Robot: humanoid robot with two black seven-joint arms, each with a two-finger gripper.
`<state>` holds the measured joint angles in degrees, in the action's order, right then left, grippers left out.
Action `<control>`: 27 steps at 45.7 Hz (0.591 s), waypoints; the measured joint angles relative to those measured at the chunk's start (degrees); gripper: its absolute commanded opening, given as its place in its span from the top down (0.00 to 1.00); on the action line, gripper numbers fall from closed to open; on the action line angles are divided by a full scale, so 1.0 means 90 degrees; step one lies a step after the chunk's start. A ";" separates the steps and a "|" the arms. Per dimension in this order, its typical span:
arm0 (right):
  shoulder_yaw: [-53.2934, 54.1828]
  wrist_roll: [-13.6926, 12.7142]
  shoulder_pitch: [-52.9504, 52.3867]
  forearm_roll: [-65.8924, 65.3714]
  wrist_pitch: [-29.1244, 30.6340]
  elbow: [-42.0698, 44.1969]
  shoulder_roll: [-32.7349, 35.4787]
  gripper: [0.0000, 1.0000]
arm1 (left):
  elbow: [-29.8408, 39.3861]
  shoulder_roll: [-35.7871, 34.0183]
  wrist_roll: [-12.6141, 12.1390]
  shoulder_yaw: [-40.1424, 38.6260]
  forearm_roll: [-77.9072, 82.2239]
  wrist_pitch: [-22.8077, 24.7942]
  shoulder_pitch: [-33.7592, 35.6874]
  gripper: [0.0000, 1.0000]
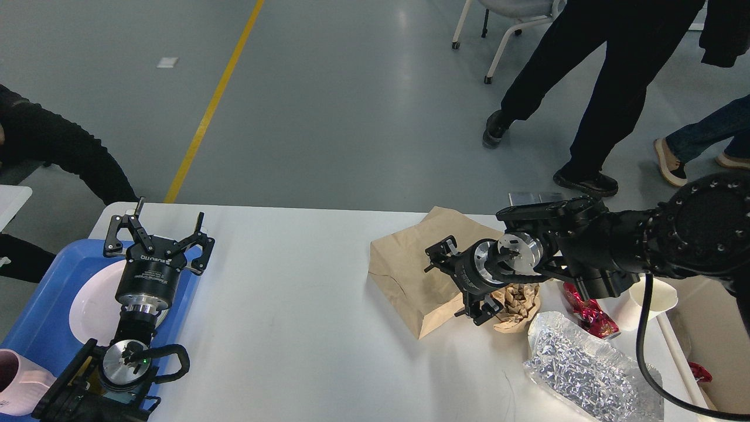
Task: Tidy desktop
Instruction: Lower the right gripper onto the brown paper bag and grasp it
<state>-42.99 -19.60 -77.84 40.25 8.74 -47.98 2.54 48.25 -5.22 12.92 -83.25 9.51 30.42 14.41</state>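
White tabletop (293, 328) fills the lower view, left edge to right; blue tray (41, 328) at its left end holds a white plate (94, 299) and a pink cup (17, 381); left gripper (159, 230) above the tray, jaws apart, empty; right gripper (460, 280) over a brown paper bag (404, 275), jaws apart, empty; crumpled brown paper (518, 305), red wrapper (592, 316), silver foil bag (586, 369) and white paper cup (656, 299) lie nearby.
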 measured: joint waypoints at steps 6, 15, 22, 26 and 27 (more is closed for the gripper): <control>0.0145 0.0011 0.0578 -0.0099 -0.0191 0.0798 -0.0510 0.00 | 0.0000 0.0001 0.0000 0.0000 0.0001 0.0000 0.0000 0.04; 0.0159 0.0037 0.0948 -0.0488 -0.0277 0.1095 -0.0796 0.00 | 0.0000 0.0004 0.0000 -0.0002 0.0001 0.0000 0.0000 0.04; 0.0202 0.0042 0.0969 -0.0698 -0.0488 0.1122 -0.0828 0.76 | 0.0000 0.0004 0.0000 -0.0005 0.0001 0.0000 0.0000 0.04; 0.0206 0.0019 0.0942 -0.0679 -0.0496 0.1068 -0.0825 1.00 | 0.0000 0.0004 0.0000 -0.0006 0.0001 0.0000 0.0000 0.04; 0.0206 0.0014 0.0940 -0.0678 -0.0491 0.1050 -0.0826 1.00 | 0.0000 0.0004 0.0000 -0.0006 0.0001 0.0000 0.0000 0.04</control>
<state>-41.13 -19.47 -69.38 34.15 4.32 -38.53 -4.90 48.25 -5.18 12.92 -83.30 9.51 30.42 14.41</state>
